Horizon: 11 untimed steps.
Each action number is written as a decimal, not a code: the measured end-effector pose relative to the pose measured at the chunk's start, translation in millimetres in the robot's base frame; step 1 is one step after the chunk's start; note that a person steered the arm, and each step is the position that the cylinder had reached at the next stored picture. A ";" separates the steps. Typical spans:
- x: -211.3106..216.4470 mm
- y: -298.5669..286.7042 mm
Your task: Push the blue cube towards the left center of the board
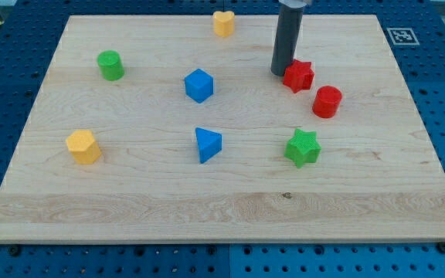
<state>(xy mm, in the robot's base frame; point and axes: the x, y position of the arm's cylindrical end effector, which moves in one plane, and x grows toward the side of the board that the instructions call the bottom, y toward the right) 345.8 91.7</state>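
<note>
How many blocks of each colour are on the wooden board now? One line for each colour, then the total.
Yellow: 2, a heart and a hexagonal block
Green: 2, a cylinder and a star
Blue: 2, a cube and a triangular block
Red: 2, a star and a cylinder
Total: 8 blocks
My tip is just left of the red star.

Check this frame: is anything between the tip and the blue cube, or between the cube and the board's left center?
Nothing visible. My tip sits against the red star, to the right of the blue cube, with bare board between. Leftward, the green cylinder lies above the path, the yellow block below.
</note>
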 end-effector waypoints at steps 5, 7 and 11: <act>35.9 -63.3; 35.9 -92.8; 36.0 -143.1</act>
